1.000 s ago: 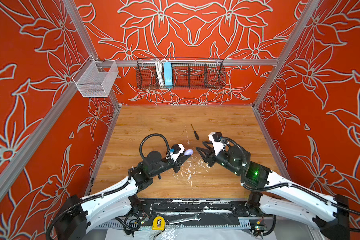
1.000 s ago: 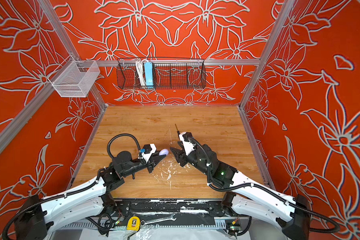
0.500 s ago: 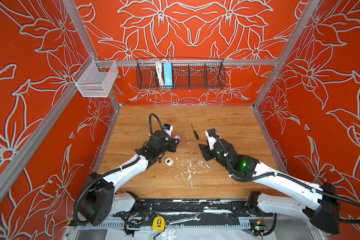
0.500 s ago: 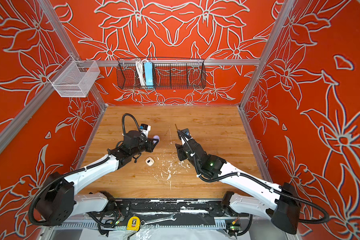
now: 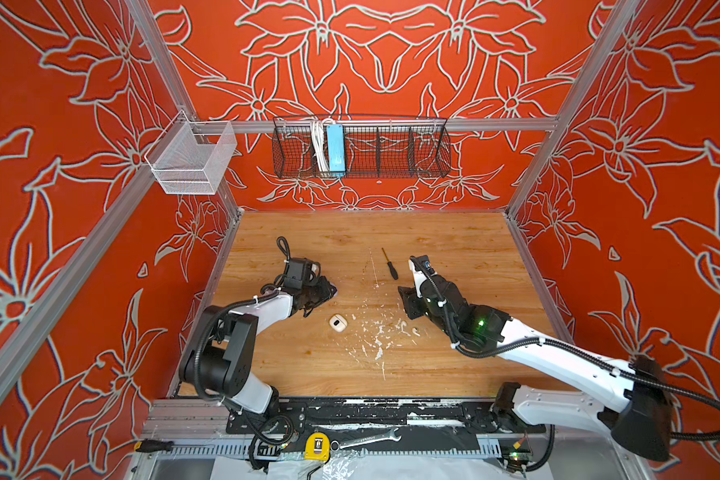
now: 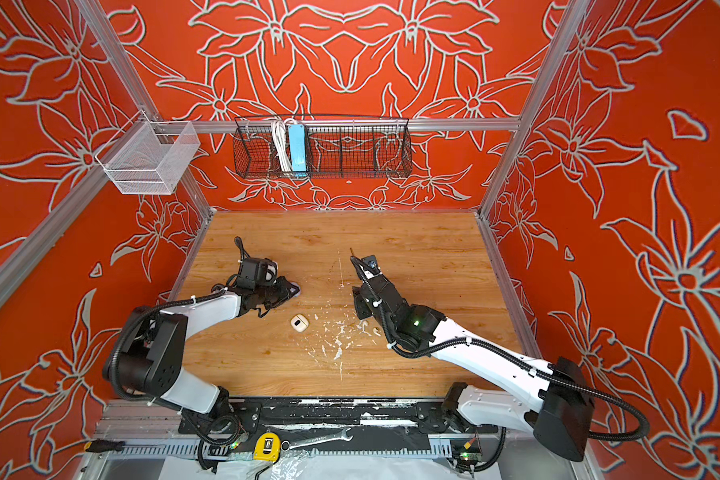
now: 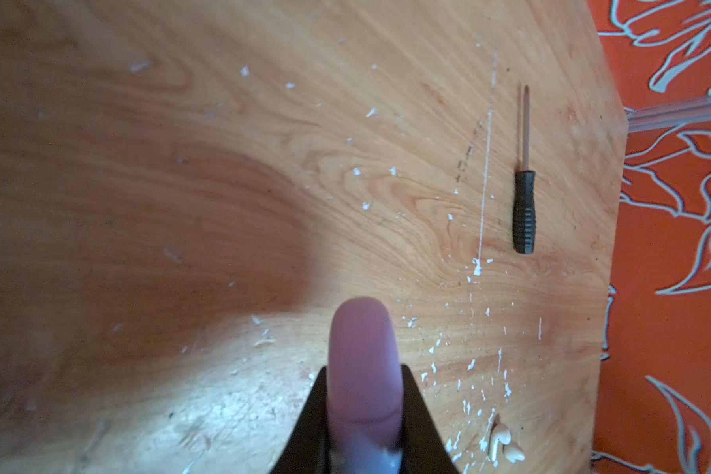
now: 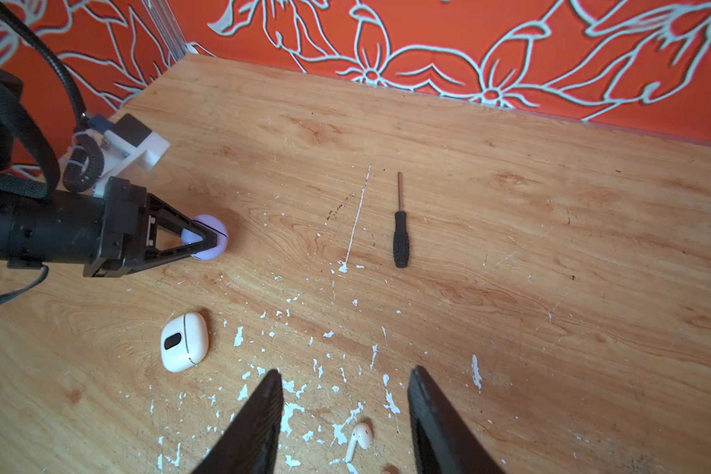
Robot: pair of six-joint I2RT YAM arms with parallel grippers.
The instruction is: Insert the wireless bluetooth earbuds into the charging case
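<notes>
Wood table, one. Arms, two. A second ago we had both grippers nose to nose at the front middle; now they are apart. The left gripper has swung back and left, pinching the lavender case between its jaws. The case is low by the wood; whether it touches, we cannot tell. The right gripper has pulled off to the right, jaws spread and empty, and hangs over the cream earbuds.

That parting uncovered the white case. It lies alone on the wood between the two grippers, and we think its lid is shut. Our read is that the lavender set is finished or parked and the cream pair comes next. The white case likely needs opening first.

Counts:
- **Screwdriver:** one, lying behind the grippers, nothing touching it.
- **Cases:** two, one lavender and one white.
- **Cream earbuds:** two, close together among the white flecks, loose on the table.
- **Lavender earbuds:** none in view; possibly inside the held case, but we cannot tell.
- **Flecks:** many.
</notes>
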